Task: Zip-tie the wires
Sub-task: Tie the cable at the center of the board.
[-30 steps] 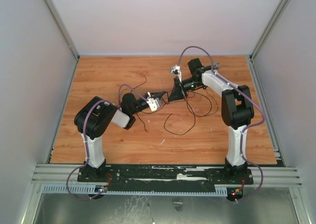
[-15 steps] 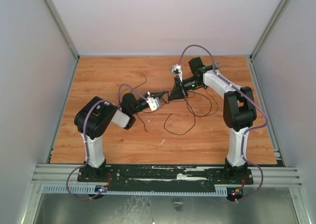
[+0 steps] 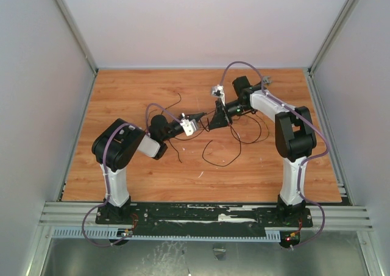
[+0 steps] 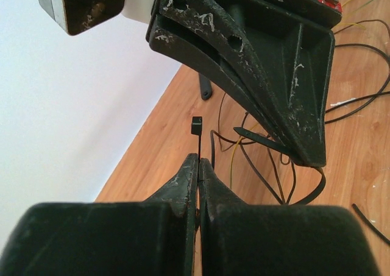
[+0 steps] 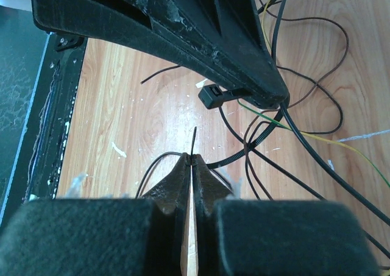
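The wires [image 3: 241, 136] lie in loose dark loops on the wooden table, right of centre; they also show in the right wrist view [image 5: 317, 63] and the left wrist view [image 4: 256, 166]. The two grippers meet tip to tip above them. My left gripper [image 3: 203, 118] [image 4: 198, 160] is shut on the zip tie near its head [image 4: 196, 125], which sticks out past the fingertips. My right gripper [image 3: 214, 121] [image 5: 191, 158] is shut on the zip tie's thin tail [image 5: 194, 139]. The ribbed strip [image 5: 244, 154] curves round several wires. The head also shows in the right wrist view [image 5: 213, 97], at the left gripper's tip.
The table's wooden top [image 3: 134, 93] is walled by white panels at the back and sides. A loose wire end [image 3: 177, 99] lies behind the left arm. Small white flecks [image 5: 119, 148] dot the wood. The metal rail [image 3: 201, 215] holds both arm bases.
My right wrist has shifted slightly and its gripper has tilted a little. The wire loop in front has not moved. Both grippers stay shut and tip to tip.
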Controlling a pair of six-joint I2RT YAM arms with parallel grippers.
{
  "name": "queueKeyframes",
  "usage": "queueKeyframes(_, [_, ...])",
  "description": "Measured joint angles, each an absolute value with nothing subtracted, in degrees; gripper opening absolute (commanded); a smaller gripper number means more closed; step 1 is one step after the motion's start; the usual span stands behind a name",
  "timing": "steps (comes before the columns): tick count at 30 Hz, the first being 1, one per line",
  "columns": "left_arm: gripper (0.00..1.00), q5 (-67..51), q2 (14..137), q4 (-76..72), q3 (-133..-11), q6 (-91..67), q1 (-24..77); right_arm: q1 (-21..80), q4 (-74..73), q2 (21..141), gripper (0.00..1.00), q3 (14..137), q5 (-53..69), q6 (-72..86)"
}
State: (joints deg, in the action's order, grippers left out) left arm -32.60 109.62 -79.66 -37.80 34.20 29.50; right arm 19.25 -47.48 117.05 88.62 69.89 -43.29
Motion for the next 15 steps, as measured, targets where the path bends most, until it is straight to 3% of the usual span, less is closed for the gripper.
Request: queueKeyframes(15, [0.00,-32.62,109.62,-79.79,-37.80,33.63,29.50,19.25,-47.59,117.14,0.00,92.42,69.91,-43.27])
